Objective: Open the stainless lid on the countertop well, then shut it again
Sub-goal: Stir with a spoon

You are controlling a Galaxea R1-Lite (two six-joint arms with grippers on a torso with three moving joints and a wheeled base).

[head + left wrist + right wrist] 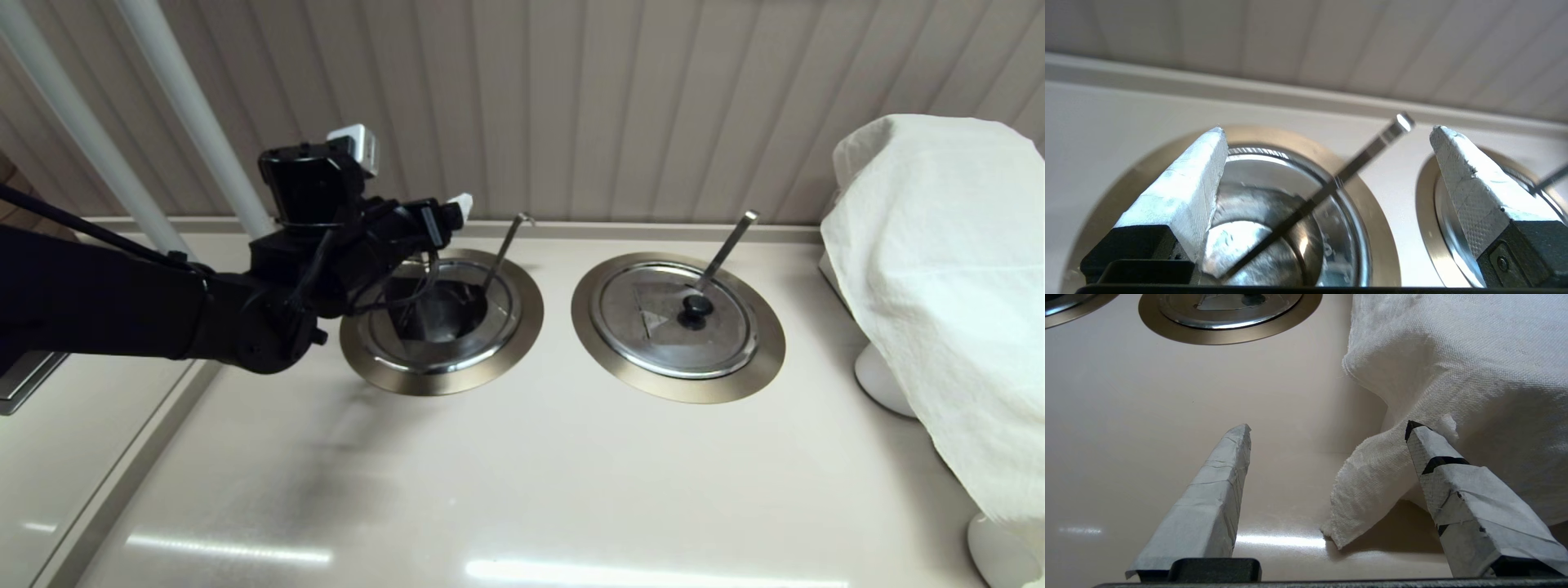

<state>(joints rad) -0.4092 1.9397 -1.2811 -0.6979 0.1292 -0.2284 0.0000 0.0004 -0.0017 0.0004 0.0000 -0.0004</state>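
Left claw (445, 219): up over the far-left edge of the countertop well (527, 314) – fingers spread wide, gripping nothing, clear of the steel below.
Left wrist view: claw (1329, 130) framing the well's bronze ring (1374, 220), padded fingertips (1208, 155) well apart on either side.
Stainless lid (457, 353): seated in the left-hand well, front part lying flat and shiny; behind it a dark opening gapes, partly hidden by the arm, so the exact pose of the fold-back section cannot be told.
Inside the opening: curved polished steel, seen from the left wrist, with a bright angular plate low down.
Ladle handle (502, 249): leaning up out of that opening toward the back wall – crossing between the spread fingers in the left wrist view (1355, 163), touching neither.
Twin lid (653, 343): closed flat in the right-hand well, black knob in the centre, its own handle (731, 241) poking out at the back.
Right claw (1329, 426): out of the head view, hanging low over the pale surface (531, 474), fingers wide, empty.
White cloth (939, 286): draped at the right end of the surface, one corner (1363, 498) lying just beside the right claw's outer finger.
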